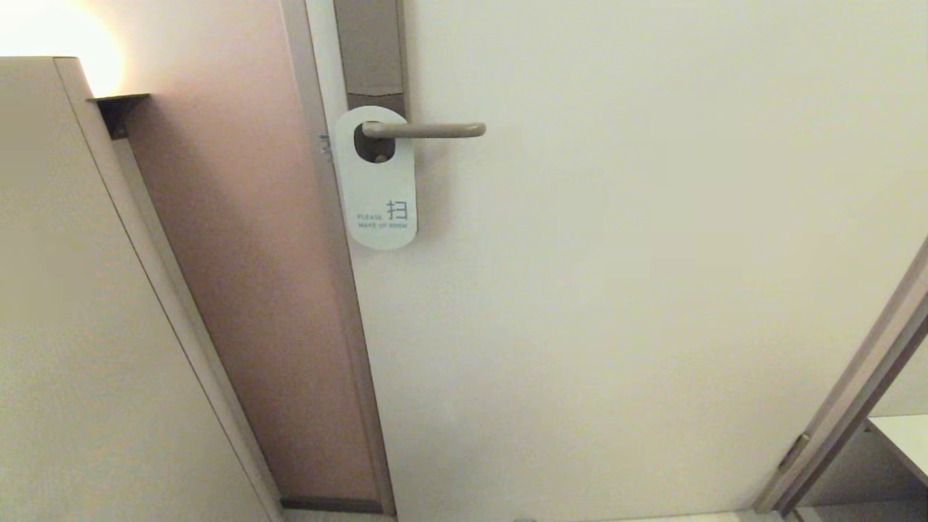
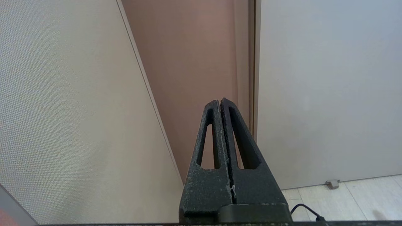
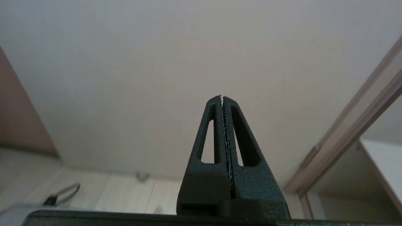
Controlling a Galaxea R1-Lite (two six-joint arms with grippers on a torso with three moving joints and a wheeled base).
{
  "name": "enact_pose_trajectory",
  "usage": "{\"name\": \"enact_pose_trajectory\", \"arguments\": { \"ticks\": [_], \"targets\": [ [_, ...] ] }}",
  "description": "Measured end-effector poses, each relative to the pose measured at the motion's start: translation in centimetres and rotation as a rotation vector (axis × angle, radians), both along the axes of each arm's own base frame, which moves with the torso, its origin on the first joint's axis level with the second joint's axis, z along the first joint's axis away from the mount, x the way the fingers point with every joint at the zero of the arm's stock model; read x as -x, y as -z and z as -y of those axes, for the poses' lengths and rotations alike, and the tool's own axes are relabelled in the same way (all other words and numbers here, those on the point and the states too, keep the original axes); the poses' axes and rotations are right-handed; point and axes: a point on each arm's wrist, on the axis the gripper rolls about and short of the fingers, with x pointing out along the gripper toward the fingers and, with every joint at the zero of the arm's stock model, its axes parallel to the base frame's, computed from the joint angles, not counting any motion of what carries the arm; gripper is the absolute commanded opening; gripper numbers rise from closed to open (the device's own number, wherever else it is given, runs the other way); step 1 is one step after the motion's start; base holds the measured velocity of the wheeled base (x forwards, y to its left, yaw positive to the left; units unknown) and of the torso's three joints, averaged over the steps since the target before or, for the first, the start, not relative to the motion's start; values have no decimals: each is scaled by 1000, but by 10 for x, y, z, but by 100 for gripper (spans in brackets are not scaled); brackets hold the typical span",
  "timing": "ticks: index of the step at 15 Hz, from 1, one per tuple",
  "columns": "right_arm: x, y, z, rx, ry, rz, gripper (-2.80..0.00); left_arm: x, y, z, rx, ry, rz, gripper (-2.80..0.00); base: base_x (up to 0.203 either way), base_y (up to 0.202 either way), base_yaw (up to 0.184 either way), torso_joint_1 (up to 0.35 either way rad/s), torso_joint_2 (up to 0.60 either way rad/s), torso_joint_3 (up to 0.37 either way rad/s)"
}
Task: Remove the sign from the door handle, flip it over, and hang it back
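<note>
I see the sign (image 1: 376, 181) hanging on the door handle (image 1: 424, 130), white face out, my left gripper (image 2: 221, 101) and right gripper (image 3: 222, 97) clenched empty, low, well below that handle.

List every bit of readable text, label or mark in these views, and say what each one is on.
"PLEASE" on the sign, small pale print near its lower end.
"MAKE UP ROOM" on the sign, just under that; faint, only just legible.
"扫", a larger character on the sign, to the right above the English.
A small mark on the door edge beside the sign is too blurred to read.
Wrist views: no text.
</note>
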Motion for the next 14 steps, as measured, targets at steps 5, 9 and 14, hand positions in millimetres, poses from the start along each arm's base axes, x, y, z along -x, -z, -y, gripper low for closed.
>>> {"name": "enact_pose_trajectory", "arguments": {
  "ticks": [5,9,14],
  "targets": [
    [4,1,0,-3,-1,46,-280,0,0,0,0,0,0,-280,0,0,0,0,0,0],
    [4,1,0,-3,-1,49,-280,0,0,0,0,0,0,-280,0,0,0,0,0,0],
    [4,1,0,-2,-1,49,-280,0,0,0,0,0,0,-280,0,0,0,0,0,0]
  ]
}}
